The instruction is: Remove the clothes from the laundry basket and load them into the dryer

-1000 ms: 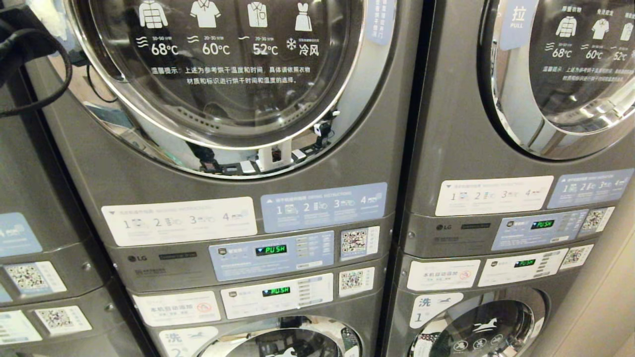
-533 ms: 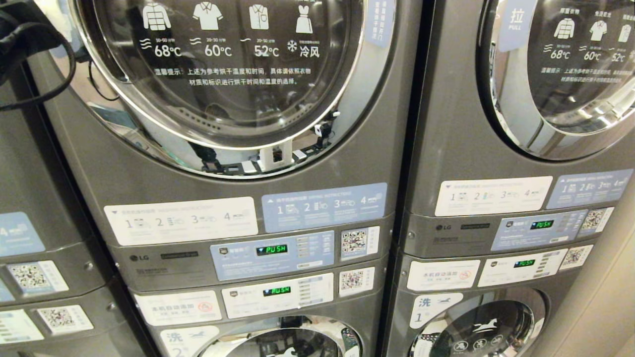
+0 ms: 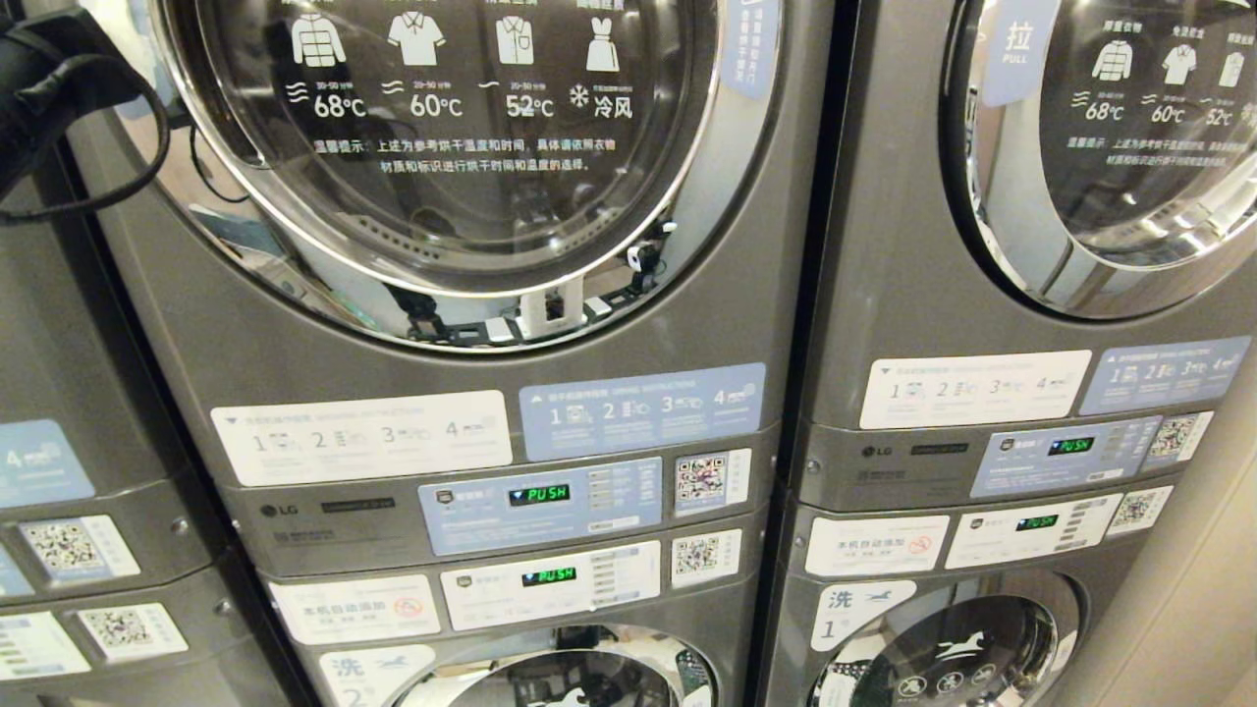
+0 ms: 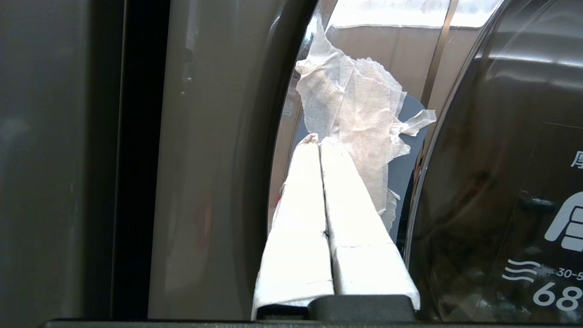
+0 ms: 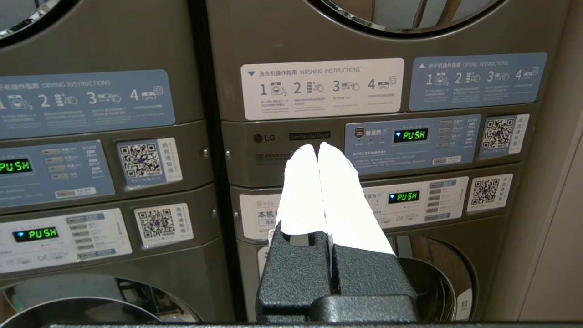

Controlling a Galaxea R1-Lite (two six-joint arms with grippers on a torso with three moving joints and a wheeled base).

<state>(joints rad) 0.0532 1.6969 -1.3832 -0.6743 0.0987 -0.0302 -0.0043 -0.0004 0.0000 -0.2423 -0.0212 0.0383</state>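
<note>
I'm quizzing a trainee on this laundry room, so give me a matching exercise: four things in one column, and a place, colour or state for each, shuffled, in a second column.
Things:
1. left gripper
2. right gripper
3. washing instructions label
4. PUSH display

Place, colour or state:
A. green lettering
B. jaws shut, beside the dryer door at its chrome rim
C. white
D. jaws shut, in front of a control panel

Pairs: 1-B, 2-D, 3-C, 4-A
</note>
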